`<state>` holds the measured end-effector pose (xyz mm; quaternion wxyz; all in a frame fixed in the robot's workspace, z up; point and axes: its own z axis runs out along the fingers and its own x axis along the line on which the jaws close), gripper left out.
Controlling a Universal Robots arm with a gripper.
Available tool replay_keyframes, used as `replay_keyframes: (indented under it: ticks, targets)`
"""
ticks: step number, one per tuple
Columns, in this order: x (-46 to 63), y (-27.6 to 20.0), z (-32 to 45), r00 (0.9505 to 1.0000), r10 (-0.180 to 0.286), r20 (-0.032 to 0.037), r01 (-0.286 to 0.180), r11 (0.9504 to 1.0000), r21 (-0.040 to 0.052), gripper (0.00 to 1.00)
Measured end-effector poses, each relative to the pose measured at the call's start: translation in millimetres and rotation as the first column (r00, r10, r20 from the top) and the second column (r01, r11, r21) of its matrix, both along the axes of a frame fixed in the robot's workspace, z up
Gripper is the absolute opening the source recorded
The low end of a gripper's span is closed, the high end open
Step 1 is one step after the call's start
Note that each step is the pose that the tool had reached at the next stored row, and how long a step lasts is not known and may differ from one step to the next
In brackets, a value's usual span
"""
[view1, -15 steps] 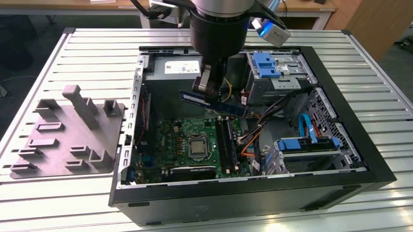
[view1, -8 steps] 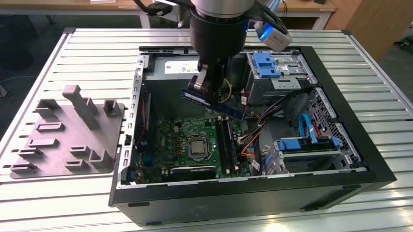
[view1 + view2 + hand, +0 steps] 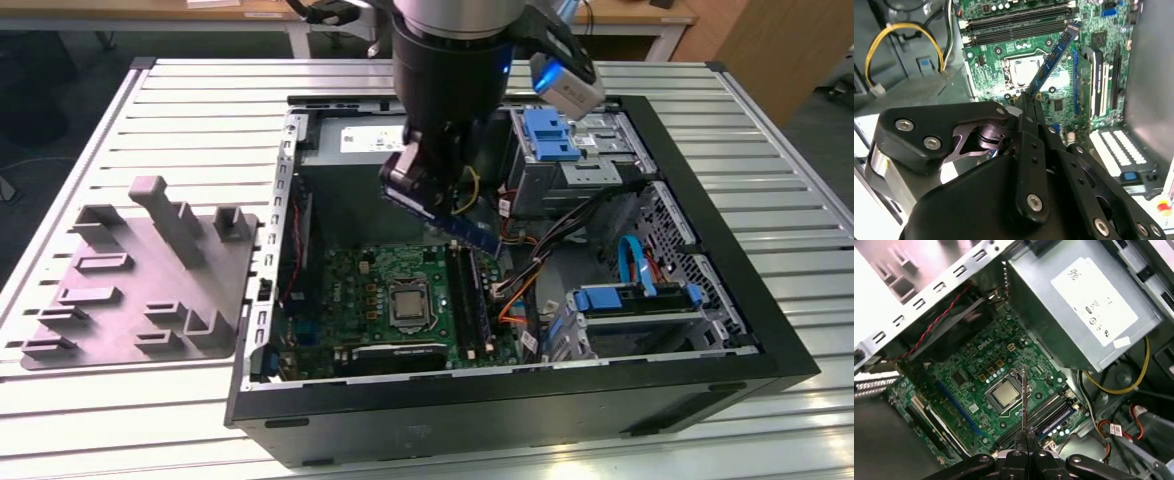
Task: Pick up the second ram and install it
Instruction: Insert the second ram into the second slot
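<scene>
The second ram, a narrow dark blue stick, hangs tilted above the green motherboard inside the open computer case. My gripper is shut on the stick's upper end. In the second wrist view the ram juts out from the black fingers toward the long black slots. Seen edge-on in the first wrist view, the ram is a thin line over the processor socket, just short of the slots. It touches no slot.
The case wall rings the work area. A grey power-supply box sits behind the board, with yellow cables beside it. Blue drive brackets and cables crowd the exterior view's right. A grey fixture plate lies outside the case.
</scene>
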<state>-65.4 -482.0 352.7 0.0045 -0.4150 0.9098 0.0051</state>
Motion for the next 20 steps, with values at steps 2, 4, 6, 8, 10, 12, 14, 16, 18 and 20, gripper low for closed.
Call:
replay_keyframes:
  ticks: [2,4,6,8,10,12,14,16,18,20]
  targets:
    - [0.0,0.0,-0.3,0.9994,-0.036,0.0,0.036,0.9994,0.0001,0.11]
    - [0.0,0.0,-0.5,0.9973,-0.073,-0.0001,0.073,0.9973,0.0,0.11]
    - [0.0,0.0,-0.8,0.994,-0.109,0.0,0.109,0.994,0.0,0.11]
    - [0.0,0.0,-1.0,0.9894,-0.145,0.0,0.145,0.9894,0.0,0.11]
    - [0.0,0.0,-1.2,0.9836,-0.181,0.0,0.181,0.9836,0.0,0.11]
    - [0.0,0.0,-1.4,0.9763,-0.216,-0.0001,0.216,0.9763,0.0,0.11]
    - [0.0,0.0,-1.7,0.9683,-0.25,0.0,0.25,0.9683,0.0,0.11]
    - [0.0,0.0,-1.9,0.9599,-0.28,0.0,0.28,0.9599,0.0,0.11]
    - [0.0,0.0,-2.1,0.9502,-0.312,0.0,0.312,0.9502,0.0,0.11]
    - [0.0,0.0,-2.3,0.9399,-0.341,0.0,0.341,0.9399,0.0,0.11]
